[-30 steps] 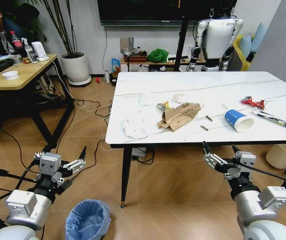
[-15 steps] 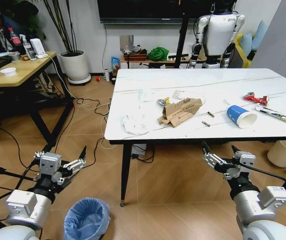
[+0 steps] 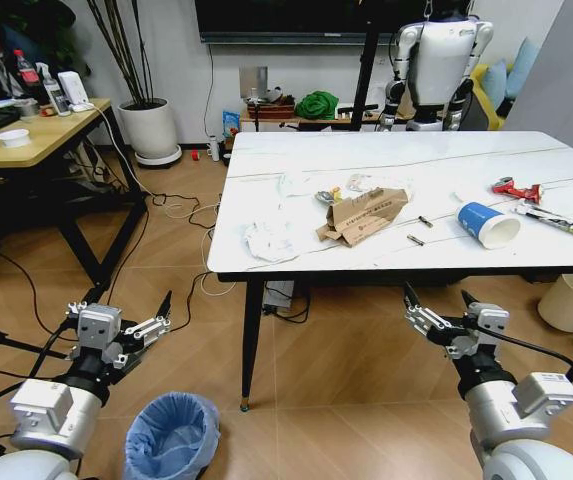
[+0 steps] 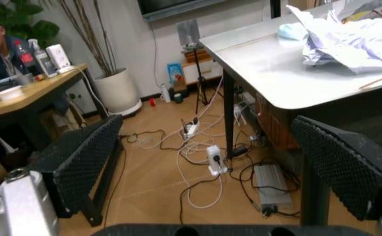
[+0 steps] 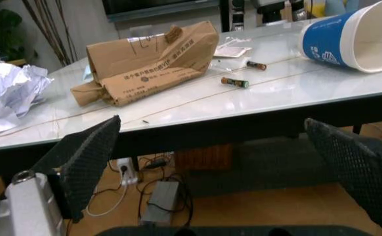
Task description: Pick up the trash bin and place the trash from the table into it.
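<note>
Both hands hang low in front of the white marble-look worktop [image 3: 296, 255], fingers spread wide and empty: left hand [image 3: 123, 330] just above the small round bin lined with crinkled light-blue plastic [image 3: 174, 438] on the floor, right hand [image 3: 436, 310] below the edge. On top lie a torn brown cardboard box [image 3: 361, 217], crumpled white tissues [image 3: 269, 243] and a blue-and-white paper cup [image 3: 487, 224].

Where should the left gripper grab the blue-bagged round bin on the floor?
Probably at the rim of the small round trash bin lined with crinkled light-blue plastic, coming from above: it stands upright, mouth open, beside the open left gripper.
</note>
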